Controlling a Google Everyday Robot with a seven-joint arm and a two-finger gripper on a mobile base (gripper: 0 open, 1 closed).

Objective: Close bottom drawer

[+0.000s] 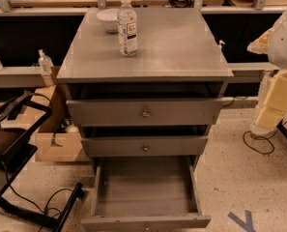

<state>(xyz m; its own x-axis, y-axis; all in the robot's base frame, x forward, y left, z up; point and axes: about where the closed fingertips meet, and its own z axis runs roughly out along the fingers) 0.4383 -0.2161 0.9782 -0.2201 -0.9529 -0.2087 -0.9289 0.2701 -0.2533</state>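
The grey cabinet (148, 57) stands in the middle of the camera view with three drawers. The bottom drawer (145, 185) is pulled far out toward me and its bare grey plank interior is empty. Its low strip-like front panel (145, 222) lies at the bottom edge of the view. The mid-sized drawer (145, 146) and the tallest-fronted top drawer (145, 111) each stick out a little. My gripper is partly in view. A white rounded arm part (284, 33) shows at the right edge, well away from the drawers.
A water bottle (127, 25) and a white bowl (108, 19) stand on the cabinet top. A black frame with cables (17, 153) and a cardboard box (56, 139) sit to the left. A cable lies to the right, and blue tape (244, 221) marks the floor.
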